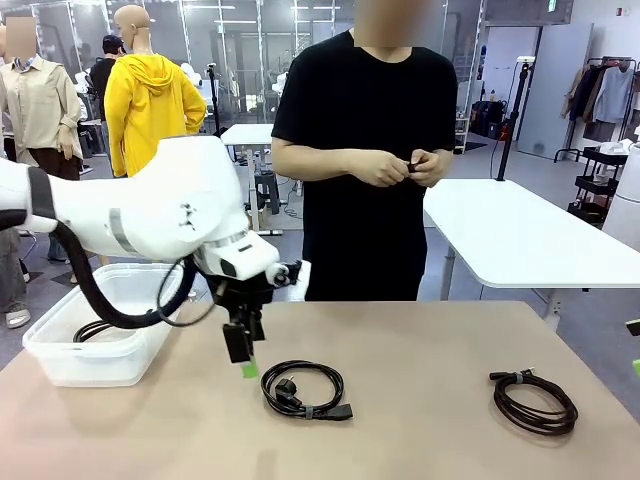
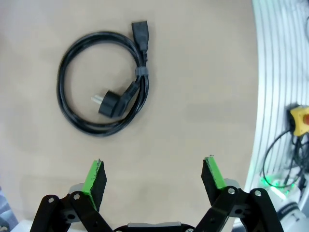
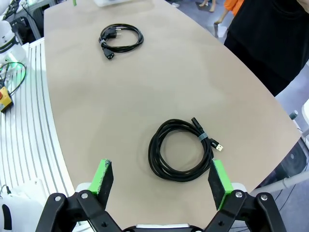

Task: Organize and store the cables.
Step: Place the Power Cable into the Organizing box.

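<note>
Presently, the coiled cable [image 2: 104, 82] is recorded flat on the worktop [image 2: 193, 72], upper left of the left wrist frame, ahead and leftward of the left jaws, which stand open, empty; left arm [image 1: 150, 205] judged nearer.

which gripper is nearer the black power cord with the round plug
Left. The left gripper hovers open just beside that cord; the right gripper is far off, near the other coiled cable.

Open-plan robot lab — that's how I read it.
White worktables [image 1: 520, 230], glass partitions [image 1: 240, 60], a clothes rack [image 1: 605, 85] — all behind my table [image 1: 420, 350].
</note>
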